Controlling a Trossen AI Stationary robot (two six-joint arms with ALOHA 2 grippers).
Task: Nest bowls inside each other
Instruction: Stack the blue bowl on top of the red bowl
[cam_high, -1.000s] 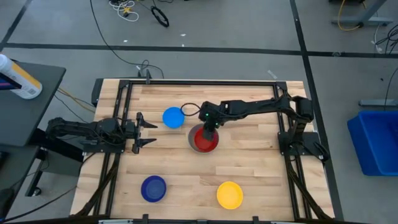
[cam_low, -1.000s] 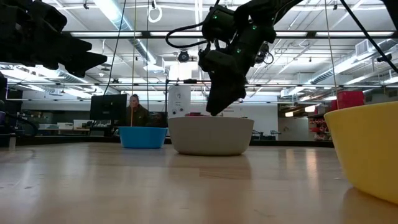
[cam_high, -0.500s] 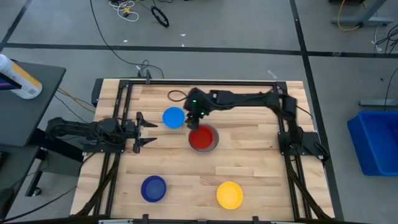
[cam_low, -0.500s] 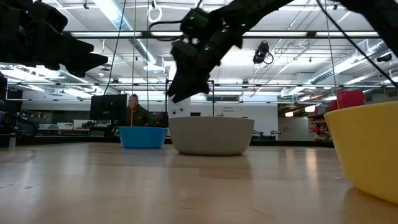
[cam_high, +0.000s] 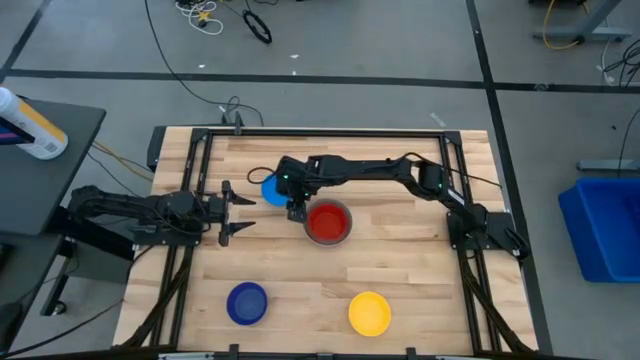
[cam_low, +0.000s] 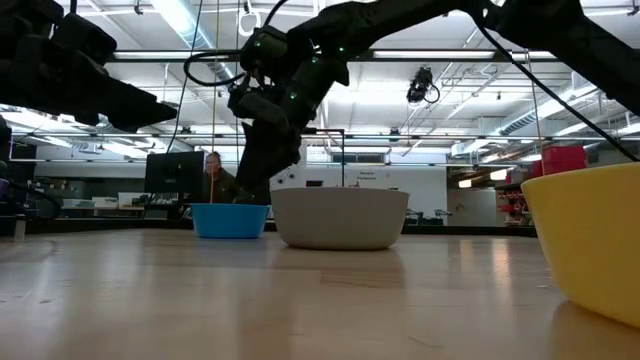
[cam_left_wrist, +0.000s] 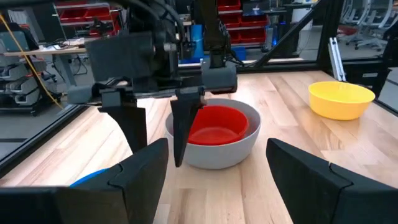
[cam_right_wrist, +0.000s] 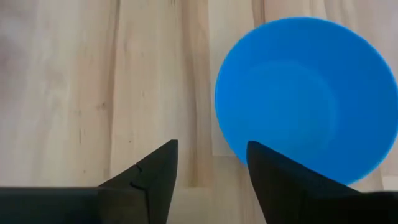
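Note:
A red bowl (cam_high: 327, 222) sits nested in the grey bowl (cam_low: 340, 218) at the table's middle. The light blue bowl (cam_high: 270, 189) stands on the wood just to their left. A dark blue bowl (cam_high: 247, 303) and a yellow bowl (cam_high: 369, 313) stand apart near the front edge. My right gripper (cam_high: 295, 209) hangs open over the table between the light blue bowl (cam_right_wrist: 305, 93) and the grey bowl, its fingers slanting down, and it holds nothing. My left gripper (cam_high: 234, 212) waits open at the table's left side, pointing level toward the bowls.
A black metal frame (cam_high: 200, 150) runs round the table's edges. Bare wood lies between the bowls and along the far side. Beyond the table, in the low view, a person (cam_low: 217, 178) sits at a desk.
My right gripper has gone from above the red bowl toward the table's left, and now stands over the wood beside the light blue bowl. The bowls have stayed where they were.

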